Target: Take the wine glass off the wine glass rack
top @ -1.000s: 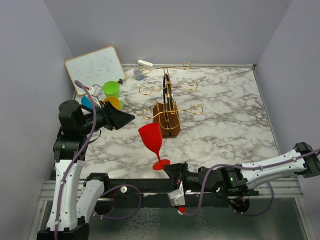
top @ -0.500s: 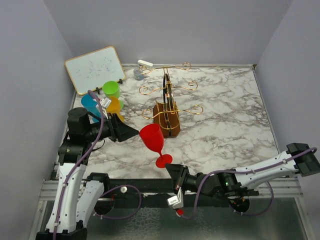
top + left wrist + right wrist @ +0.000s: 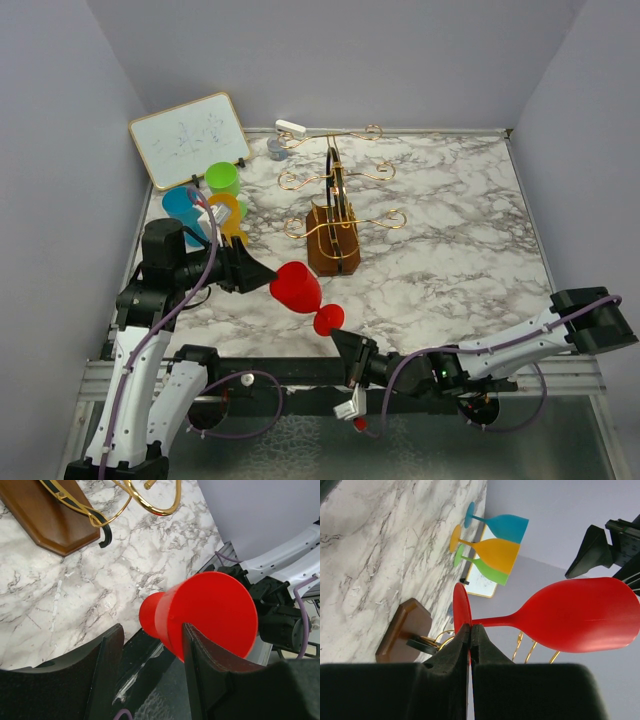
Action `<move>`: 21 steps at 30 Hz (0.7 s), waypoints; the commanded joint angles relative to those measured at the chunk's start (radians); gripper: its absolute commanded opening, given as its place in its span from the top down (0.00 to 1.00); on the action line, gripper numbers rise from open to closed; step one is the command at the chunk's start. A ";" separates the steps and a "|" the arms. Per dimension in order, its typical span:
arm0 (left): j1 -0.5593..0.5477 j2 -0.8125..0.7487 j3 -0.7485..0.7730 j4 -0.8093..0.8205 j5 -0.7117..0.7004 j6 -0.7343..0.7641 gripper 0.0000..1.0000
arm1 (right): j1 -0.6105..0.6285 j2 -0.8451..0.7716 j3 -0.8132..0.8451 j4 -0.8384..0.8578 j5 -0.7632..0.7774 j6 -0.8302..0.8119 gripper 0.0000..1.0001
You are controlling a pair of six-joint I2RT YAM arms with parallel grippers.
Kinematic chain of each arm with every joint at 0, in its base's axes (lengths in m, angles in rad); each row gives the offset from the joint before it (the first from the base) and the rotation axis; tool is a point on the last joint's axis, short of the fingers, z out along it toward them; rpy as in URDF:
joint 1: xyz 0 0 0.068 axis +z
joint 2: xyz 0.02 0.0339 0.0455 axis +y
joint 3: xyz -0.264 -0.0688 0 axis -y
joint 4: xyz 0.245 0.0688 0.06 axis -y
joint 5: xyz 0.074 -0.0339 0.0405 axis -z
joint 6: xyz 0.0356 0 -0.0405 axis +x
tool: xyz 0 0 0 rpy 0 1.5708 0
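Observation:
The red wine glass [image 3: 297,288] is off the rack and tilted, its bowl to the left, above the table's near edge. My right gripper [image 3: 345,345] is shut on the rim of its round foot [image 3: 461,611]; the bowl [image 3: 575,615] hangs free. My left gripper [image 3: 262,275] is open, and its tips reach the bowl [image 3: 210,612], which lies against the right finger [image 3: 205,665]. The wine glass rack [image 3: 333,250], a brown wooden block with gold wire arms, stands mid-table behind the glass, with no glass on it. Its base shows in both wrist views [image 3: 47,515] [image 3: 402,630].
Blue [image 3: 182,205], orange [image 3: 226,208] and green [image 3: 223,178] glasses stand at the left by a whiteboard [image 3: 190,137]. A small white and grey object [image 3: 285,135] lies at the back wall. Grey walls close in three sides.
The right gripper has tipped the red glass over to the left and lowered its foot. The left gripper has come down and right until its tips meet the bowl.

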 commanded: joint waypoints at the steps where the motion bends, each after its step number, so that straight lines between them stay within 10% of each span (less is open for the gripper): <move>1: -0.007 0.000 0.010 -0.038 -0.055 0.049 0.47 | 0.008 0.033 -0.024 0.128 0.030 -0.131 0.99; 21: -0.024 0.007 -0.025 -0.040 -0.065 0.061 0.48 | 0.008 0.121 0.021 0.156 0.031 -0.191 0.99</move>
